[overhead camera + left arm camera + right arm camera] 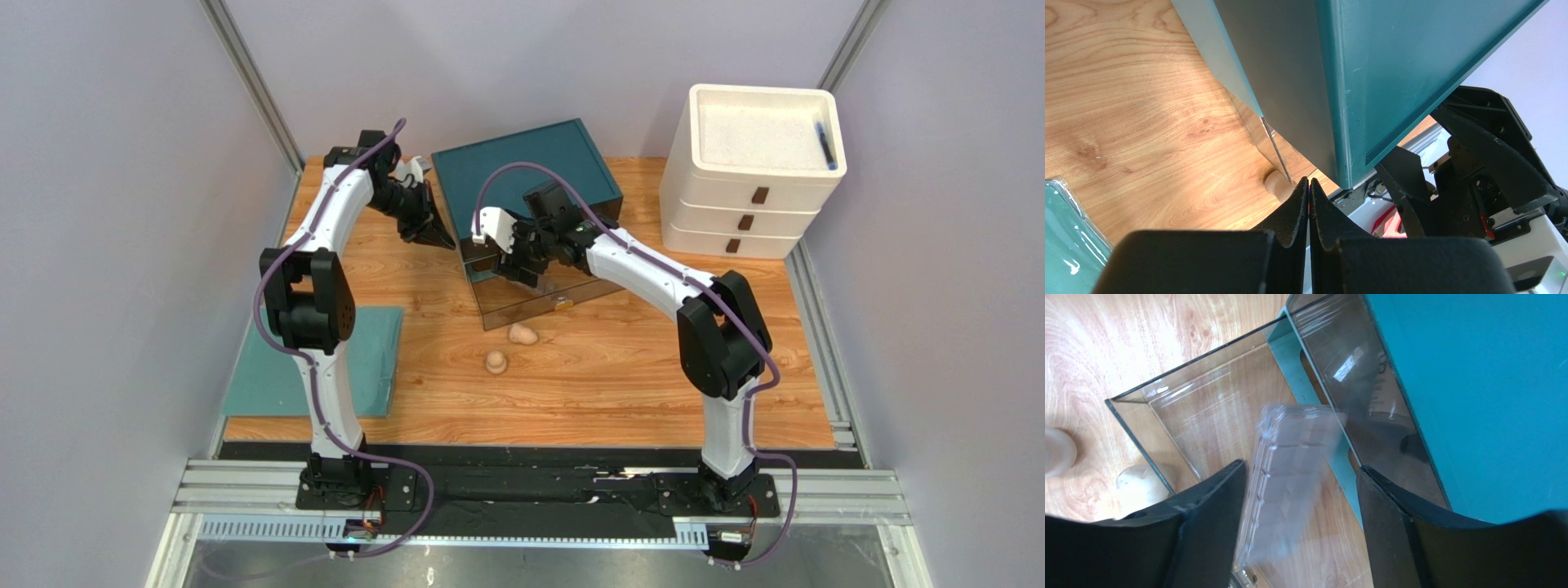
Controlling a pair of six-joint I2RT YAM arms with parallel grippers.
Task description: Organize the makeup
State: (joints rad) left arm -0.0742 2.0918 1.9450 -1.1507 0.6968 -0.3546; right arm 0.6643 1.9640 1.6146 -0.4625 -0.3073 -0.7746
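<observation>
1. Right tool [1301,470]: jaws apart, over the clear drawer [1198,425] that is pulled out of the front of the teal box [525,165].
2. Palette [1296,435]: between the right tool's fingers, tilted, inside the drawer. It looks blurred. There is a clear gap to the right-hand finger; I can't tell whether it touches the other one. Nothing is clamped.
3. Left tool [1309,187]: jaws together with nothing between them. The tip is at the left side of the teal box, near the drawer's corner.
4. Two sponges [524,333] [496,361]: on the desk [638,368] around its middle, just in front of the drawer. They are near each other but not touching.
5. White drawer unit [748,196]: at the back right corner of the desk, with a blue pen [826,141] lying in its top tray.
6. Teal sheet [368,355]: flat at the left edge of the desk, overhanging it.
</observation>
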